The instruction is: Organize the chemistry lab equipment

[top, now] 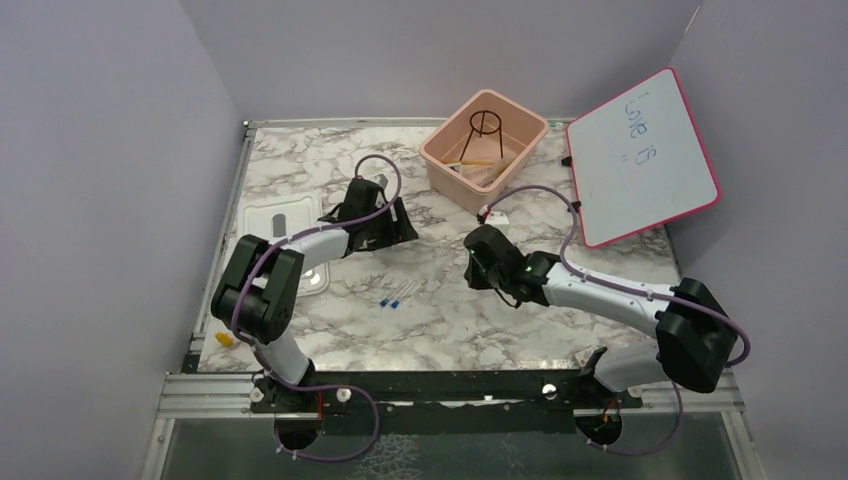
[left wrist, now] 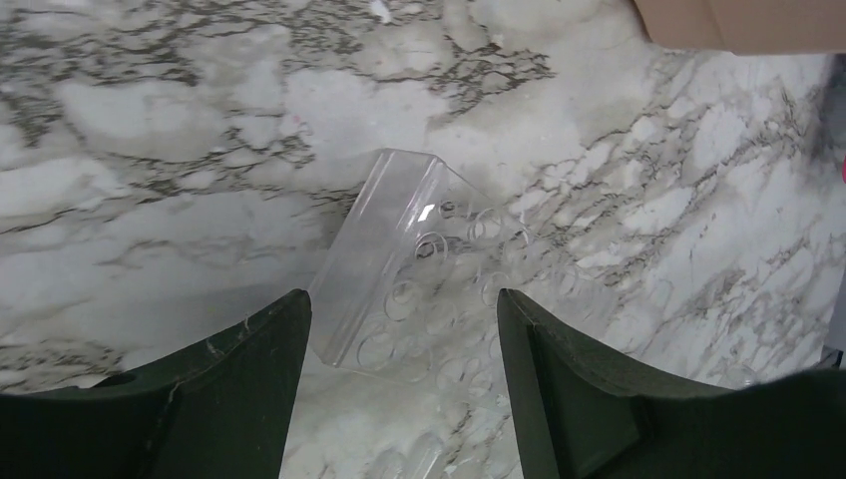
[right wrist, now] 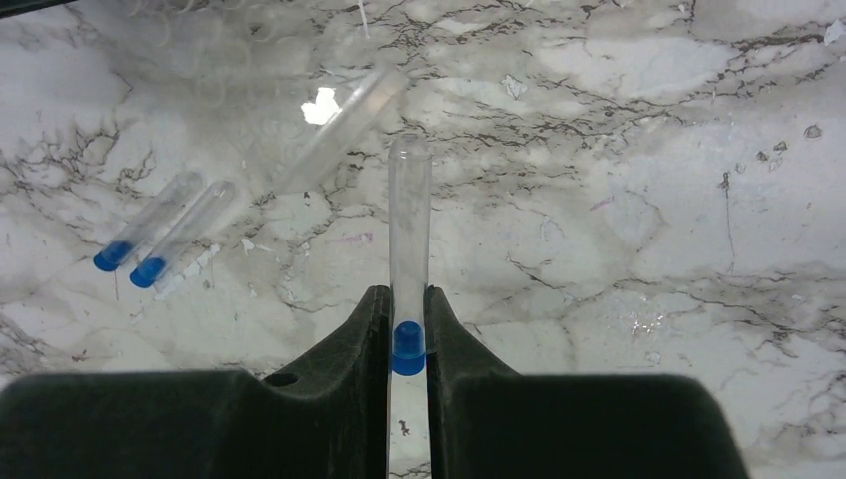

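right pincer (right wrist: 407,304) gripping blue-capped tube (right wrist: 409,215)

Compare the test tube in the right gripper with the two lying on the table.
The held test tube is pinched at its blue end by the right gripper; the two loose tubes lie free on the table. The held tube points straight out from the gripper; the loose tubes slant, side by side. All are clear, blue-ended.

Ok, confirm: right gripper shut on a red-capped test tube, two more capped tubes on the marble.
Wrong cap colour: right wrist view shows the right gripper shut on a blue-capped test tube; two more capped tubes lie on the marble.
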You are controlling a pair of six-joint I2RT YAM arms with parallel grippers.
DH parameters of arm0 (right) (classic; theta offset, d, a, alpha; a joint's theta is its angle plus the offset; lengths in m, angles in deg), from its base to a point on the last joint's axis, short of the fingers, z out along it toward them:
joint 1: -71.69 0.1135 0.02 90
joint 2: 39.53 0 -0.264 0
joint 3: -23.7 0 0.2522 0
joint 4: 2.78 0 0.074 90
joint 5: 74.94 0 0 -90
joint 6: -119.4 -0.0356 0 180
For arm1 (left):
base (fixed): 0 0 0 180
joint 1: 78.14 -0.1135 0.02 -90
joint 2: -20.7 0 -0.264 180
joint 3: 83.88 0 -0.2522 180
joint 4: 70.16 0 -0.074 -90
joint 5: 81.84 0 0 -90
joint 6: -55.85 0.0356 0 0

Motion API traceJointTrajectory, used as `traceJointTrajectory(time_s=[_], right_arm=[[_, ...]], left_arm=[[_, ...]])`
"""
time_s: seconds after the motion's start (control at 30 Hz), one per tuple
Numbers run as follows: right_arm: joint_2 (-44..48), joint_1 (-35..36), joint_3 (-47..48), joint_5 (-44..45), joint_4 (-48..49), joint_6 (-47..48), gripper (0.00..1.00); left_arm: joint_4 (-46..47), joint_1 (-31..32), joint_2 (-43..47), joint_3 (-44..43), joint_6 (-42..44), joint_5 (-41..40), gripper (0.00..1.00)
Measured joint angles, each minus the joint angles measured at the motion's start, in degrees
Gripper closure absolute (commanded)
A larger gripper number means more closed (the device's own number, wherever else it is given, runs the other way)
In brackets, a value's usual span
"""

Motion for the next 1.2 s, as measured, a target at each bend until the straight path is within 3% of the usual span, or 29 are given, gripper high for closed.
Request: traceJointTrajectory(time_s=[0.3,0.5,0.8,0.87,1.2], right_arm=[[5.79,-2.08,-2.8,-7.02,2.45,11.76,0.88],[9.27,-2.19,-3.58,-17.42,7.04,18.8,0.89],[9.35,-2.19,-3.15,-28.63,12.59,25.4,0.89],[8.85,-2.19,-2.62,-29.59,12.7,26.43,0.89],[8.44,-2.19,-1.88,-32.81,13.86,28.39,0.88]], left_arm=[[0.13,2.45,-1.46,-4.02,1.29,0.61,0.2],[-2.58,2.29,5.31,-4.11,-0.04,-1.9,0.11],[-2.12,2.23,17.25,-2.4,-4.87,15.74,0.08],[-2.16,2.49,18.05,-1.01,-5.53,18.91,0.13],[-2.56,5.73,18.29,2.75,-8.2,29.18,0.6]])
